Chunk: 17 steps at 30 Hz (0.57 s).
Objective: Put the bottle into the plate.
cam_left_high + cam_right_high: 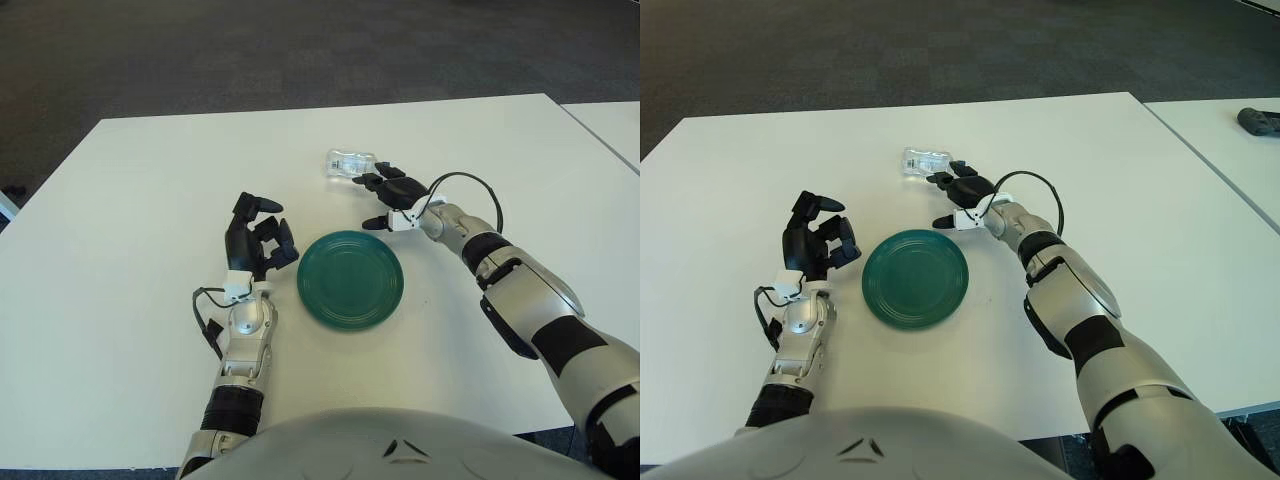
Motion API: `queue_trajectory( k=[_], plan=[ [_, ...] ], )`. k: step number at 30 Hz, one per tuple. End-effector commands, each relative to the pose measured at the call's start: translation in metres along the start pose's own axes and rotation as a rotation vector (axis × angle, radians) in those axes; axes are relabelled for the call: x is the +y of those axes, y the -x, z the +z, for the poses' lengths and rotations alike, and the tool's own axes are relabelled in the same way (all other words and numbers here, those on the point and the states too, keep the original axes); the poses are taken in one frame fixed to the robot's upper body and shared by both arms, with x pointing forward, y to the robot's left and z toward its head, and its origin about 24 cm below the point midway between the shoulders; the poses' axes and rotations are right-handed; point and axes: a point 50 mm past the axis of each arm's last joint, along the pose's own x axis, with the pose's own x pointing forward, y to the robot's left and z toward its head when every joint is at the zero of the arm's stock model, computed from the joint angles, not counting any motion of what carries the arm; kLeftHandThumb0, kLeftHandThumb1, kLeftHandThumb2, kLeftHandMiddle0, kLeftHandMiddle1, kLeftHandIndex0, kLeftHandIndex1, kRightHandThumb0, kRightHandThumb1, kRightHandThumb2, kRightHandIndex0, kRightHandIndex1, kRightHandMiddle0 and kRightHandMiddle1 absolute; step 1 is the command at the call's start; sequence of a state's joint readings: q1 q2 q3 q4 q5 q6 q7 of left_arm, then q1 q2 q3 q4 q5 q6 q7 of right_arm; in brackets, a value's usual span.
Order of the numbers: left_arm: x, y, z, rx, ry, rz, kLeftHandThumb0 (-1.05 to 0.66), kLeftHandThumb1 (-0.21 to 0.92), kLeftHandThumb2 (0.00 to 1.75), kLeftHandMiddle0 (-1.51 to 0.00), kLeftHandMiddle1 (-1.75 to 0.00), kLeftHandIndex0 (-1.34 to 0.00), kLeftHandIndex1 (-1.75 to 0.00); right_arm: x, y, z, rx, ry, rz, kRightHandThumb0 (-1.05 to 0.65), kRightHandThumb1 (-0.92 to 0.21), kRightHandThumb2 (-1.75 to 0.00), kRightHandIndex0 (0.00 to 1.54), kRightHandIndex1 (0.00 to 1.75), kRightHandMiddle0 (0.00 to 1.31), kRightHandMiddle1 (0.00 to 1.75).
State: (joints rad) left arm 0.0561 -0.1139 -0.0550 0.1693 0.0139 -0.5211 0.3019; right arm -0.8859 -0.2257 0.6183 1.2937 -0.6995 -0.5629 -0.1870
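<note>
A small clear plastic bottle (347, 163) lies on its side on the white table (140, 170), beyond the plate. A round green plate (351, 279) sits at the table's middle front. My right hand (388, 198) reaches in from the right with its fingers spread, just to the near right of the bottle; its fingertips are at the bottle's end and hold nothing. My left hand (258, 240) shows just left of the plate, fingers loosely curled, holding nothing.
A second white table (612, 125) stands at the far right, with a dark object (1260, 120) on it. Dark carpet lies beyond the table's far edge.
</note>
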Motion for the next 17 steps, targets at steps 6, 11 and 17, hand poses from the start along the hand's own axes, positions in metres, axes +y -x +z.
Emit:
queue_trajectory(
  k=[6, 11, 17],
  plan=[
    [-0.009, -0.006, 0.002, -0.016, 0.045, 0.008, -0.5, 0.28, 1.36, -1.32, -1.75, -0.65, -1.75, -0.009, 0.025, -0.028, 0.006, 0.031, -0.019, -1.05, -0.92, -0.58, 0.05, 0.0, 0.0, 0.25],
    [-0.008, -0.007, 0.002, -0.016, 0.048, 0.001, -0.5, 0.28, 1.36, -1.31, -1.75, -0.65, -1.75, -0.015, 0.043, -0.041, -0.02, 0.052, -0.049, -1.05, -0.92, -0.6, 0.06, 0.0, 0.0, 0.25],
    [-0.009, -0.009, 0.001, -0.016, 0.046, -0.003, -0.5, 0.27, 1.36, -1.31, -1.75, -0.65, -1.75, -0.025, 0.071, -0.059, -0.037, 0.055, -0.103, -1.05, -0.92, -0.62, 0.09, 0.01, 0.0, 0.27]
  ],
)
